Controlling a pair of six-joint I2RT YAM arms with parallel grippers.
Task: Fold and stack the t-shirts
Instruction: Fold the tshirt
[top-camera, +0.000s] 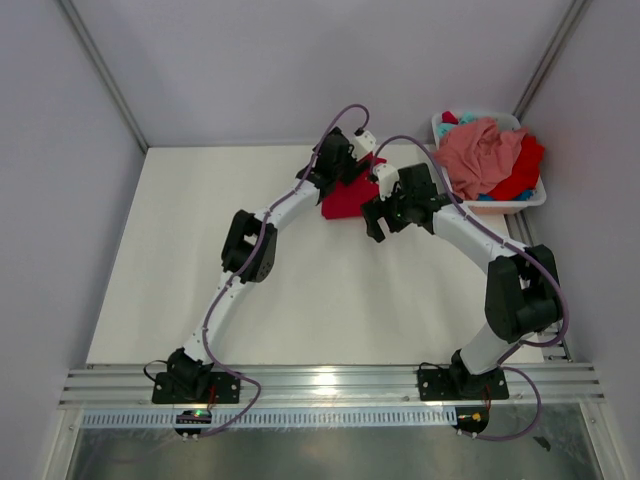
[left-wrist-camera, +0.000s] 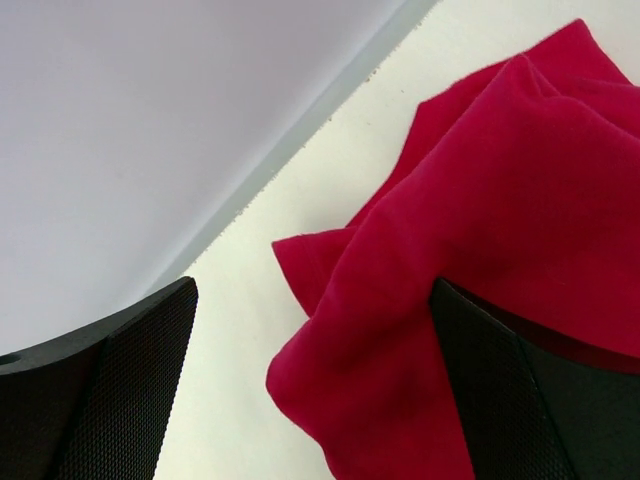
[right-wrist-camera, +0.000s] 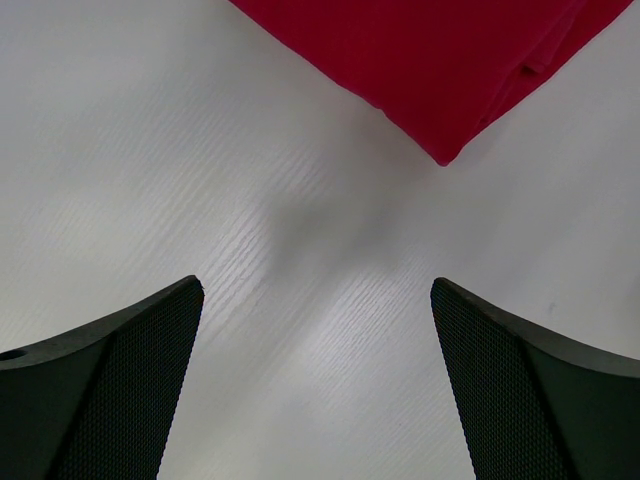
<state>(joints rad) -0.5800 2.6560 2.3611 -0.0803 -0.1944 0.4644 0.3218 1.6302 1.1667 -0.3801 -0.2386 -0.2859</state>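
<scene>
A bright red t-shirt (top-camera: 347, 199) lies bunched in a folded heap on the table's far middle. My left gripper (top-camera: 330, 180) is at the heap's far left edge. In the left wrist view it (left-wrist-camera: 315, 390) stands open, with a fold of the red t-shirt (left-wrist-camera: 470, 230) lying between the fingers and against the right finger (left-wrist-camera: 530, 400). My right gripper (top-camera: 372, 218) is just right of the heap, open over bare table (right-wrist-camera: 320, 300), nothing between its fingers (right-wrist-camera: 315, 390); a corner of the red shirt (right-wrist-camera: 430, 60) shows ahead. More t-shirts, salmon pink (top-camera: 483, 152), red (top-camera: 520, 172) and a bit of teal, fill the basket.
The white plastic basket (top-camera: 528, 202) stands at the back right corner, close behind the right arm. The back wall meets the table just beyond the left gripper (left-wrist-camera: 300, 140). A metal rail (top-camera: 330, 385) runs along the near edge by the arm bases.
</scene>
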